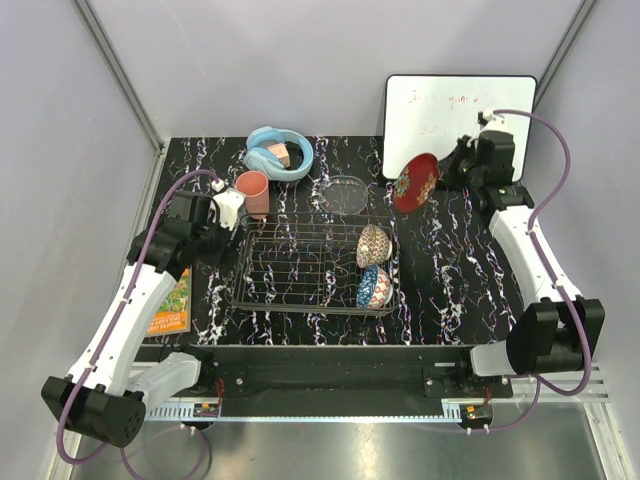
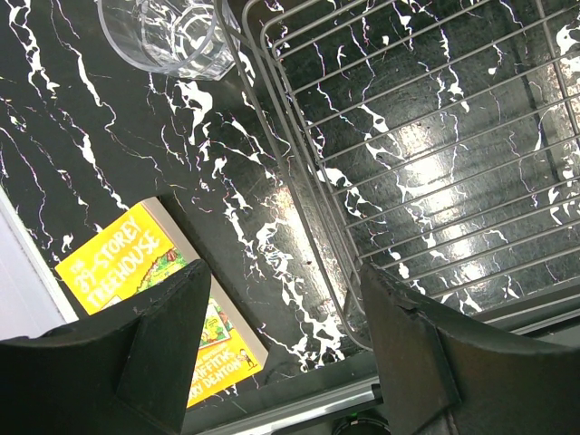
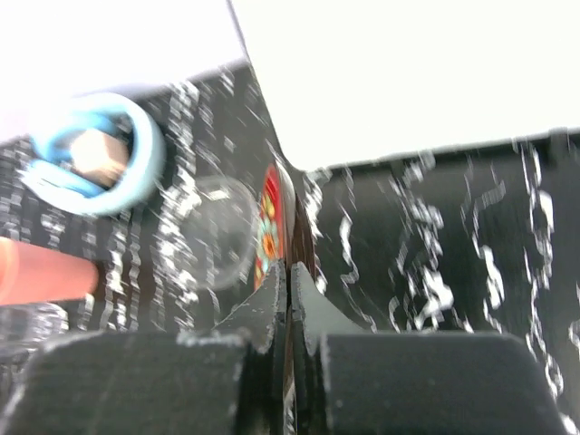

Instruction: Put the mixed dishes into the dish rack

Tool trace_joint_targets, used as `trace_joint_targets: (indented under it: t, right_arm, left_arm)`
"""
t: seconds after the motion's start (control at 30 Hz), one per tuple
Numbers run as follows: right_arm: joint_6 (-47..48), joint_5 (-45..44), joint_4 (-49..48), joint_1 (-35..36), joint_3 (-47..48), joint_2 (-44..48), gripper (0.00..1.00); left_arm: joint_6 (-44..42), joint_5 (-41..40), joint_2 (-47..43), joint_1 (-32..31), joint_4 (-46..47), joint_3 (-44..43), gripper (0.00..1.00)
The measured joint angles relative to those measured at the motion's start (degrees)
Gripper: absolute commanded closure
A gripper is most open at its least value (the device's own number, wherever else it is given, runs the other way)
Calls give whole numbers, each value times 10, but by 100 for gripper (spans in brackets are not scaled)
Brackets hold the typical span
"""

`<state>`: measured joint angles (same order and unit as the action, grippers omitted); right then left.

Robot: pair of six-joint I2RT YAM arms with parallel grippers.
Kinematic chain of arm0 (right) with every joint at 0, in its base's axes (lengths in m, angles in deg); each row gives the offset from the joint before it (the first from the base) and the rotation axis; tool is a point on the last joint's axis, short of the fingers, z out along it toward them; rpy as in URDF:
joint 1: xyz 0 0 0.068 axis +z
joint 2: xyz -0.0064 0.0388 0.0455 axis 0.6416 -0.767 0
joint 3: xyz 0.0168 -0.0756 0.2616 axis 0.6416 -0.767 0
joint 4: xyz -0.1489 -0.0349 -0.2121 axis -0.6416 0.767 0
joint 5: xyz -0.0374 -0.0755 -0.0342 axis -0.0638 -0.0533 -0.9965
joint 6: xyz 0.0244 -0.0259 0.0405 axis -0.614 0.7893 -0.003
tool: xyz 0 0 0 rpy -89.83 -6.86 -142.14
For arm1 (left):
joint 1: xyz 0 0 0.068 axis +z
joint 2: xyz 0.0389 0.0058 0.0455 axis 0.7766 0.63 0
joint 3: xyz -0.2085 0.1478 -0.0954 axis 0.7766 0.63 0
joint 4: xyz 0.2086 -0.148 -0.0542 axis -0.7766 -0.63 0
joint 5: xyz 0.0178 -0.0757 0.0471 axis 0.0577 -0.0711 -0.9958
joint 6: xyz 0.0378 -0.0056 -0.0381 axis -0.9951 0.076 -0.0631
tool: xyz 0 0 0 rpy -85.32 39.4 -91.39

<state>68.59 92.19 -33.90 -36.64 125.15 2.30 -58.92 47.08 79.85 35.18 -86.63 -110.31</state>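
Pinching red lacquer dish (image 1: 415, 182) on edge with clenched right gripper (image 3: 288, 272), just right of dish rack (image 1: 310, 311). Hovering left gripper (image 2: 281, 290) released, empty, by rack's left rim near glass tumbler (image 2: 168, 36).

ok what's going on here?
Right gripper is shut on the rim of the red lacquer dish, holding it on edge beyond the far right corner of the dish rack. Left gripper hangs open and empty by the rack's left side, near the pink cup and glass tumbler. The beige bowl and blue bowl sit in the rack; the clear glass bowl is outside it.
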Motion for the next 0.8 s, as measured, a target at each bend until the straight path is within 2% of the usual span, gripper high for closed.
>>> trace_joint_targets:
  t: [0.17,0.47,0.67,0.7,0.8]
  right_arm:
    - [12,1,0,16,61,2,100]
    - [9,27,21,67,83,15,100]
    - [-22,-43,55,81,82,-5,100]
    - [-41,-61,57,78,76,-19,97]
    - [-100,-86,63,63,33,-52,60]
  left_arm:
    - [0,0,0,0,1,2,30]
    - [0,-9,0,0,9,6,30]
    - [0,-9,0,0,9,6,30]
    - [0,-10,0,0,9,6,30]
    - [0,-12,-2,0,9,6,30]
